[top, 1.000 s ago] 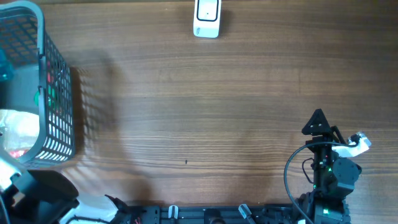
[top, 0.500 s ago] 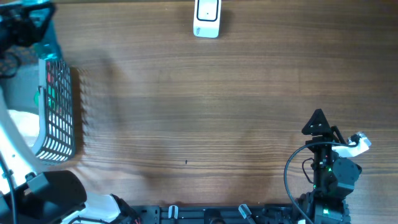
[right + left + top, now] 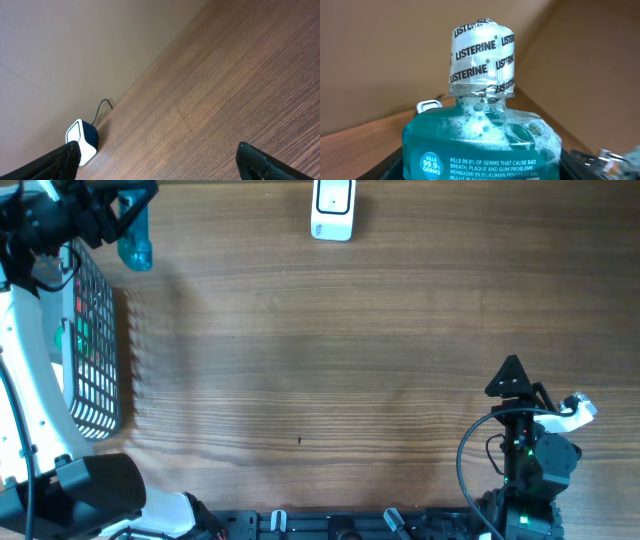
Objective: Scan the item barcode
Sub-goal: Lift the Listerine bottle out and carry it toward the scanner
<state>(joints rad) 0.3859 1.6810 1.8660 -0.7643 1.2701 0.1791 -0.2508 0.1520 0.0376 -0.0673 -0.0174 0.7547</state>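
Note:
The item is a teal Listerine mouthwash bottle [image 3: 135, 244] with a white sealed cap [image 3: 482, 57]. My left gripper [image 3: 126, 208] is shut on it, holding it in the air at the far left, just right of the basket's rim. In the left wrist view the bottle's body [image 3: 480, 145] fills the space between my dark fingers [image 3: 390, 162]; its front label shows, and no barcode is visible. The white and black scanner [image 3: 332, 208] stands at the table's far edge, and it also shows in the right wrist view [image 3: 82, 140]. My right gripper [image 3: 512, 375] rests open and holds nothing at the near right.
A grey wire basket [image 3: 95, 350] with coloured items inside stands at the left edge. Bare wooden table [image 3: 330, 360] lies between the basket, the scanner and the right arm. A wall [image 3: 75, 45] rises behind the scanner.
My left arm has risen out of the basket with the bottle and carried it right, past the basket's rim. The right arm has not moved.

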